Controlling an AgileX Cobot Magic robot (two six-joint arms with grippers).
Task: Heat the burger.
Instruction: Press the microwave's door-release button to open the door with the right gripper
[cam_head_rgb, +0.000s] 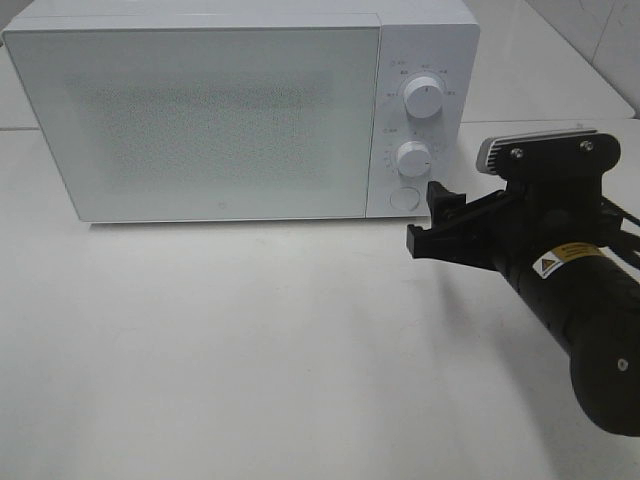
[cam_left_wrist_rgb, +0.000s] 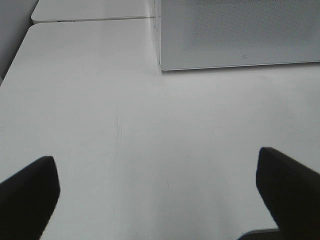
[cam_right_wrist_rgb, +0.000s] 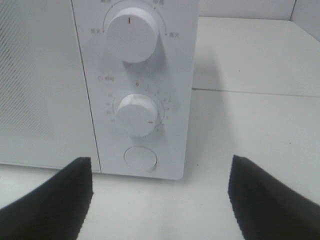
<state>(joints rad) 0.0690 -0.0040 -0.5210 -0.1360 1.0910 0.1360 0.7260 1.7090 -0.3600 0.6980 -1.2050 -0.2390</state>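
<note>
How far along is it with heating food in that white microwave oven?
Done, seemingly: the white microwave oven has its frosted door closed, and no burger shows outside; whether one is inside I cannot tell. In hand: the open black right gripper hovers by the white lower dial, whose red mark sits off zero. Left: likely the heating itself and taking food out. The left gripper hangs open.

A white matte table (cam_head_rgb: 250, 350) fills most of the scene, butted against a second white table (cam_left_wrist_rgb: 90, 10) along a thin dark seam. Behind stands a pale tiled wall (cam_head_rgb: 615, 30) (grout lines faint). Light is soft and even, shadows weak
</note>
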